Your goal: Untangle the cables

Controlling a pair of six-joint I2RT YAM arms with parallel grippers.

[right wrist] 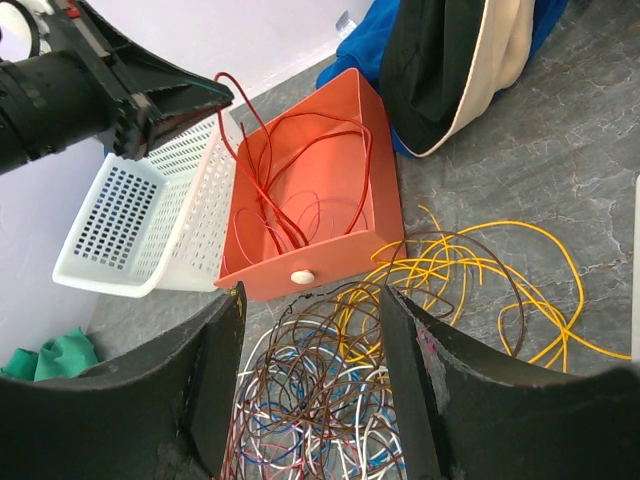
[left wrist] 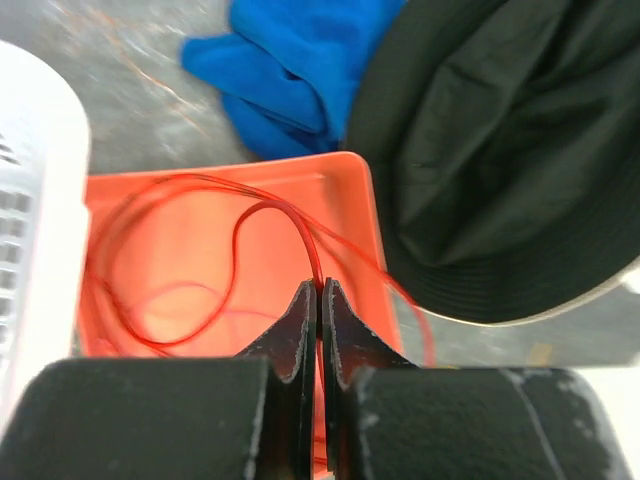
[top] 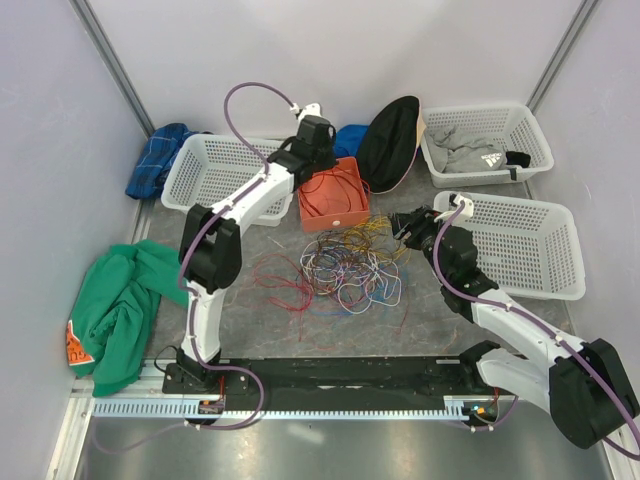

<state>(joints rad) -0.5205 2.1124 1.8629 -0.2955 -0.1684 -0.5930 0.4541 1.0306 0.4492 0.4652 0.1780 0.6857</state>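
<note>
A grey marbled table (top: 330,330), walled by pale panels. The left fingers (left wrist: 296,335) pinch one red cable (left wrist: 300,222) over the single orange box (right wrist: 320,265) — probably to drop it there, sorted. The right fingers (right wrist: 205,380), spread, hang above the tangled cables (top: 345,265) mid-table — too many to count. Three white baskets (top: 520,245) stand nearby.

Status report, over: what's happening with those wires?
Left tool shut on red wire over orange box. Right tool open beside tangle. Nothing in the way.
</note>
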